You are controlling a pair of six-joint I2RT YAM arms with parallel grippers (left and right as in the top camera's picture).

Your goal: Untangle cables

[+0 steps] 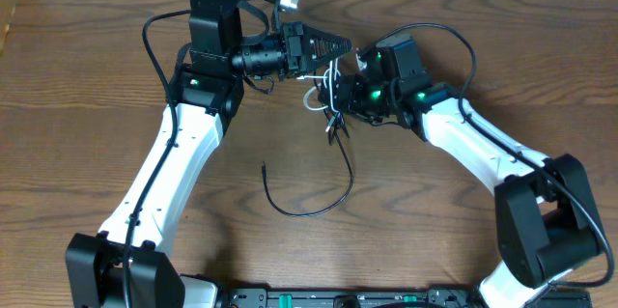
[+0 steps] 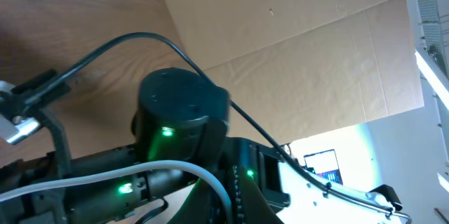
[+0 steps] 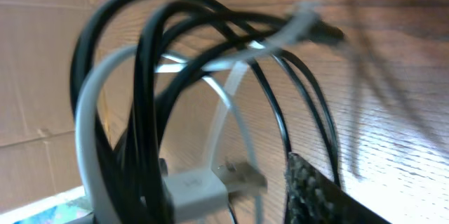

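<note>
Centrally, cables (image 3: 83, 140) between closed left gripper (image 1: 348, 50) and right gripper (image 1: 340, 96), jaws unreadable, well off table (image 1: 87, 105) edges.

No text, number or brand can be read in any of the 3 views. The screen (image 2: 320, 166) at the lower right of the left wrist view shows bluish patches that may be writing, but they are too small and blurred to read. The white plug (image 3: 196, 190) at the bottom of the right wrist view is out of focus, and no mark can be made out on it.
</note>
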